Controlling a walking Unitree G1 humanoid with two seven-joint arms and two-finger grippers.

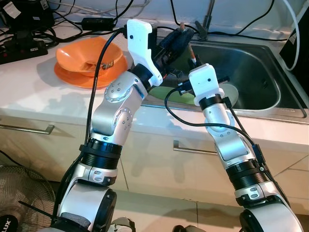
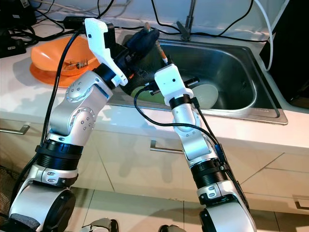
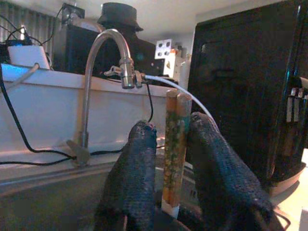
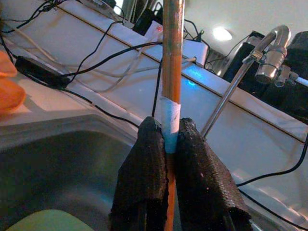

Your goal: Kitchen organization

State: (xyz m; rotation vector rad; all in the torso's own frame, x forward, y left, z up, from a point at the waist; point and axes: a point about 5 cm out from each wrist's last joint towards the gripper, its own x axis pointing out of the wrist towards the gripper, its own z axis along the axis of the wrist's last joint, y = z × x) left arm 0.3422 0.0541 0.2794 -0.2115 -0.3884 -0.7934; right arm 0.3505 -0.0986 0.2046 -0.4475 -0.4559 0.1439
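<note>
In the left eye view, both silver arms reach over the sink (image 1: 270, 104). In the left wrist view, the left gripper (image 3: 175, 144) stands open around a pair of chopsticks (image 3: 174, 144). In the right wrist view, the right gripper (image 4: 166, 139) pinches one chopstick (image 4: 172, 72). Likely mid-transfer above the basin; next they need somewhere to be put down.

The sink (image 1: 251, 72) is brushed steel with a dull sheen, and the tap (image 3: 103, 72) is brighter polished metal. The orange bowls (image 1: 89, 58) look like smooth, glossy plastic. The counter (image 1: 29, 87) is pale and matt. The chopsticks (image 3: 174, 154) look like varnished wood, one banded with white tape. The fingers (image 4: 144, 178) wear a rough, black, woven-looking covering. The arms are satin silver metal with white plastic housings.
</note>
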